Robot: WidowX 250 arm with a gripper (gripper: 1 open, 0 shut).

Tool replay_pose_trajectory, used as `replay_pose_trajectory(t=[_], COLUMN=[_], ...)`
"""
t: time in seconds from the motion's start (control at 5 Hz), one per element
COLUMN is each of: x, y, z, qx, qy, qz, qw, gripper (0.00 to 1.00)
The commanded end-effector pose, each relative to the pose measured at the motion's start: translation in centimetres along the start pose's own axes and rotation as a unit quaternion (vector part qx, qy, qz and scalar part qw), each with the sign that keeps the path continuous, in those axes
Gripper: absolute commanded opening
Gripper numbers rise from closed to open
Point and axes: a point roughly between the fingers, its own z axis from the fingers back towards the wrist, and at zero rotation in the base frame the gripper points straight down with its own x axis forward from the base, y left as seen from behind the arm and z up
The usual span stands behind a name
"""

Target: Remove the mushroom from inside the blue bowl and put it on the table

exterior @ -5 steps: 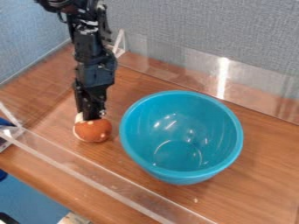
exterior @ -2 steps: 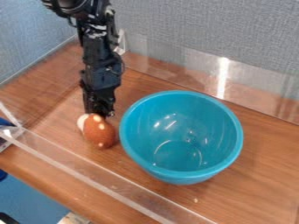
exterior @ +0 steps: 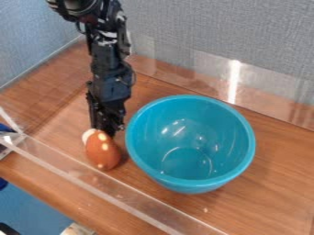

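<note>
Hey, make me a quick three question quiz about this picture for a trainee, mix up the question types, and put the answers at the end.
1. True or false: the mushroom lies inside the blue bowl.
2. Multiple choice: where is the gripper in the camera view? A) directly above the mushroom, pointing down B) over the middle of the bowl C) resting on the far acrylic wall
3. Fill in the missing word: the inside of the blue bowl is ____.

Key
1. False. The mushroom lies on the table, just left of the bowl.
2. A.
3. Empty. Only its glossy blue inner surface shows.
</note>
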Motion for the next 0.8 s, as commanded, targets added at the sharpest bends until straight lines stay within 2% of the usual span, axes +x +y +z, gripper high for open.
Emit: replay_pose_trajectory(t=[0.0,0.2,0.4,0.6], x=[0.4,0.3,0.2,0.1], y=[-0.5,-0.1,0.3,0.0], z=[1.6,2.6,3.5,2.9], qx=[0.018,0.017,0.015,0.013], qy=[-0.024,-0.025,-0.025,-0.027], qz=[0.001,0.0,-0.002,0.004], qw=[0.9995,0.9996,0.9996,0.9995], gripper=[1.0,0.0,0.0,0.0])
